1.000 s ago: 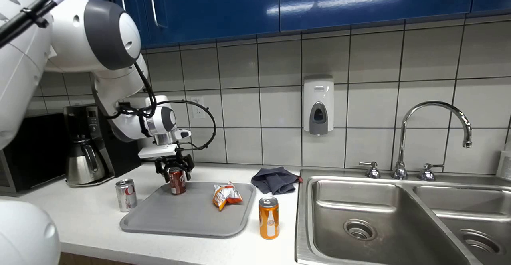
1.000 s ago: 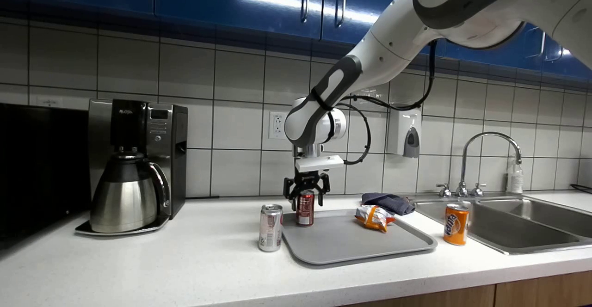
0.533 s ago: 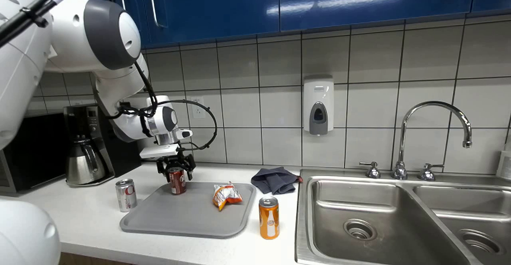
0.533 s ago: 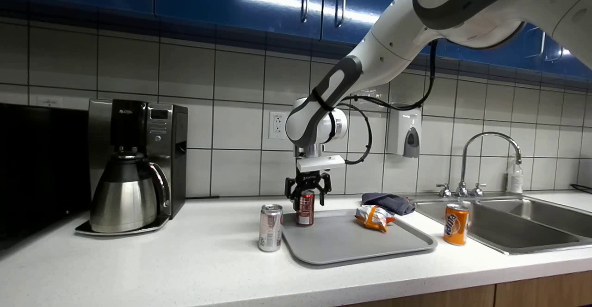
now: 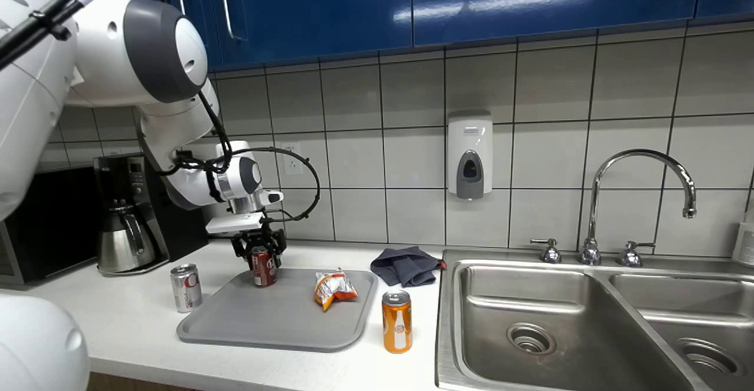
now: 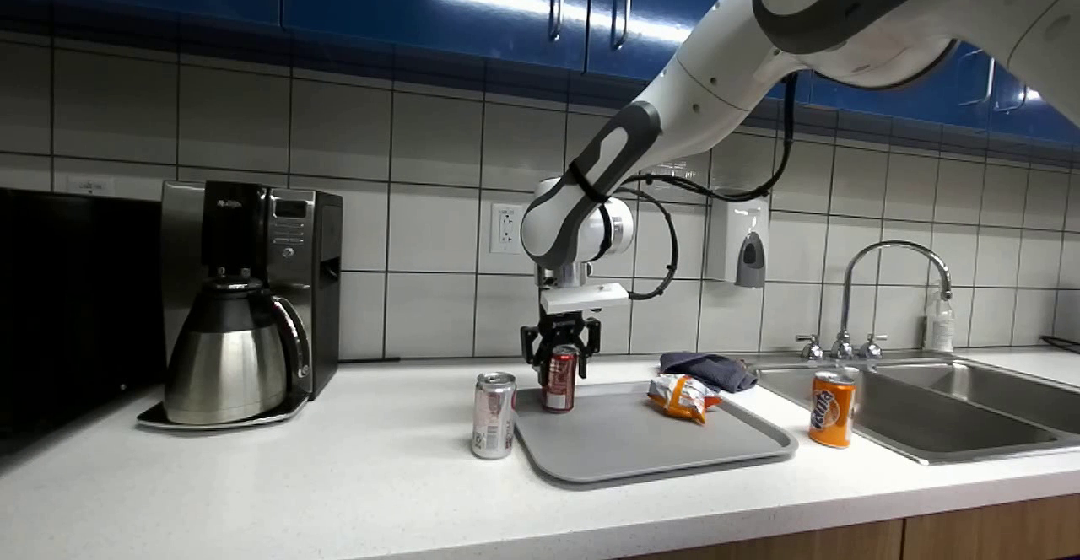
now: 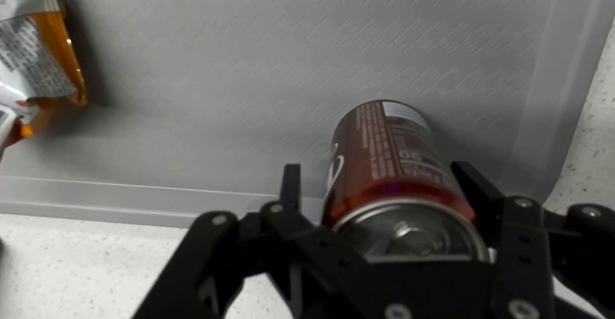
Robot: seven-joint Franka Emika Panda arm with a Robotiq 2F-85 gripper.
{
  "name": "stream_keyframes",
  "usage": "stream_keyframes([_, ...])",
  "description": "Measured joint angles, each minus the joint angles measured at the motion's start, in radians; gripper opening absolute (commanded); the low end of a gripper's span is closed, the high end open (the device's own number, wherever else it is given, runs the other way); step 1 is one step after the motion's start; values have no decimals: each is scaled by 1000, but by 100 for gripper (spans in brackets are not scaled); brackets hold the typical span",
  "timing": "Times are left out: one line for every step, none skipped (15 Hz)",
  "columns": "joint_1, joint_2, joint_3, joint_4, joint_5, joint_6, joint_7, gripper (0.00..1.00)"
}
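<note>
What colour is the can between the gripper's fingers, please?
The can is dark red with a silver top, clearest in the wrist view.

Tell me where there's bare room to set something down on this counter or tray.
Bare: the counter between the coffee maker and silver can; the front of the tray, bordered behind by the red can and foil packet.
Crowded: around the red can, straddled by the end effector; between tray and sink, where the orange can and dark cloth sit.
</note>
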Motion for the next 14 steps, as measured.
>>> stream_keyframes([1, 0, 0, 0, 0, 2, 0, 42])
stream_keyframes([2, 0, 0, 0, 0, 4, 0, 41])
stream_keyframes([3, -1, 0, 1, 0, 4, 0, 41])
stream_keyframes([3, -1, 0, 1, 0, 4, 0, 41])
stream_keyframes([3, -1, 0, 1, 0, 4, 0, 41])
stream_keyframes([3, -1, 0, 1, 0, 4, 0, 41])
stream_keyframes([3, -1, 0, 1, 0, 4, 0, 41])
stream_keyframes([3, -1, 0, 1, 1, 4, 0, 41])
stream_keyframes([3, -1, 0, 1, 1, 4, 0, 41])
stream_keyframes([2, -1, -1, 1, 1, 5, 0, 41])
stream_keyframes([2, -1, -2, 2, 1, 7, 0, 41])
stream_keyframes([2, -1, -5, 3, 1, 11, 0, 41])
stream_keyframes([2, -1, -9, 7, 1, 14, 0, 41])
stream_keyframes([1, -1, -13, 13, 1, 17, 0, 41])
